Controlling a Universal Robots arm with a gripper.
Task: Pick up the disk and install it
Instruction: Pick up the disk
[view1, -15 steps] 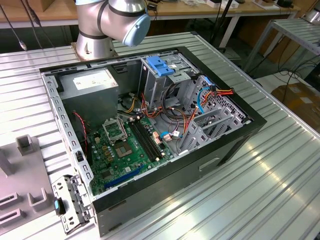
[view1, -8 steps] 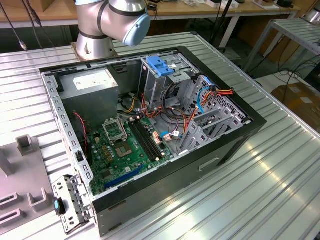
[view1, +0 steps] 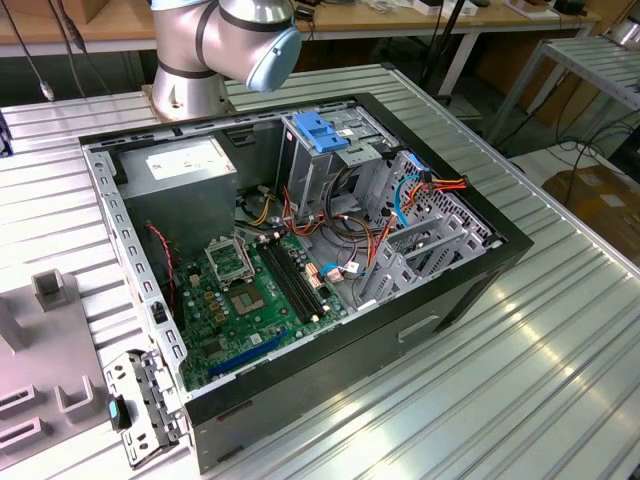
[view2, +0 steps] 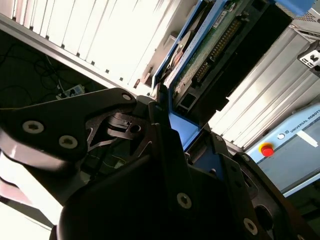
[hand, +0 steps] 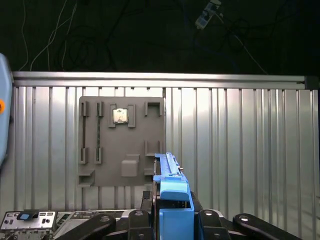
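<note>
Plainly, the second wrist view shows the disk's (view2: 210, 45) green circuit-board face; the first wrist view gives it edge-on (blue rail foremost), clamped between the gripper's (hand: 172, 210) fingers over the table (hand: 240, 150), near a grey fixture plate (hand: 122, 145). Exterior view: the arm (view1: 200, 50) stands at the far side of the open computer case (view1: 450, 290).

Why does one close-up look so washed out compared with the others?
In the second wrist view the table glares white and the claw holding the disk is nearly a silhouette; in the first wrist view the table is evenly lit against a black background; in the exterior view soft reflections streak the table beside the computer case.
</note>
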